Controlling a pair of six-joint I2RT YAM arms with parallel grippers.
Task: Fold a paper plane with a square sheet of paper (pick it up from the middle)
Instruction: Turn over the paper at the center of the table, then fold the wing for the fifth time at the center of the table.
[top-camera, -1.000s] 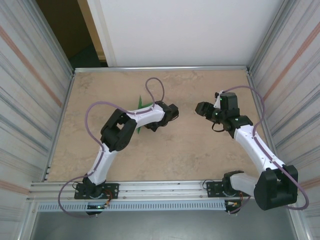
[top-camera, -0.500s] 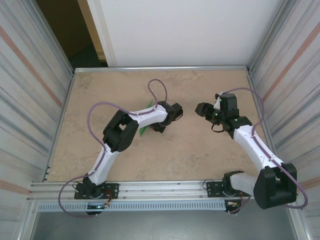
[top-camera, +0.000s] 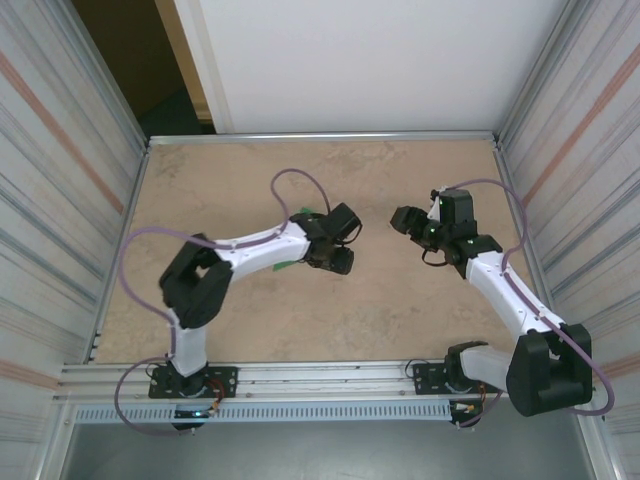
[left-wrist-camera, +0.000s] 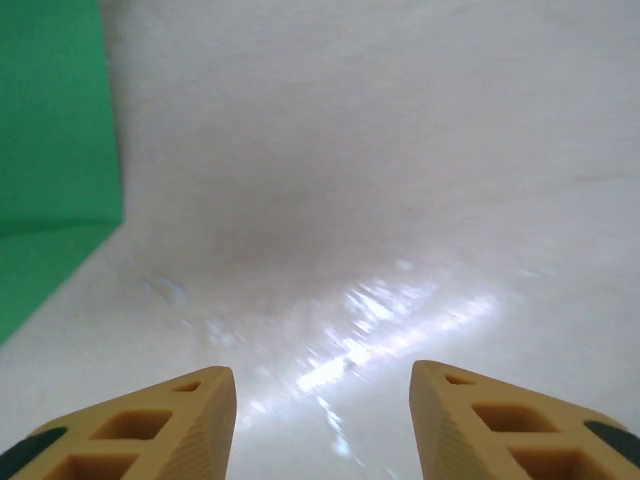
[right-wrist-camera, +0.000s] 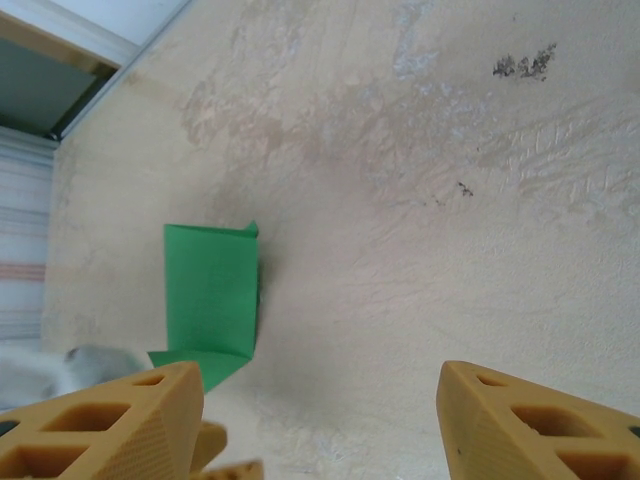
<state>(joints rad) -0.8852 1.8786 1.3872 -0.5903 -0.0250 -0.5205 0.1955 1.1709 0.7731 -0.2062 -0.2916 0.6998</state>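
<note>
Beige table (top-camera: 260, 320). Left arm (top-camera: 250, 250) reaches over the folded green paper sheet (right-wrist-camera: 210, 290), which lies on the tabletop at about 9 o'clock of table centre, with green slivers showing either side of the arm. Left gripper (left-wrist-camera: 322, 425): fingers parted, nothing between, paper at its 10 o'clock. Right gripper (right-wrist-camera: 318, 425): fingers wide apart, empty, paper at 9 o'clock, well apart.
</note>
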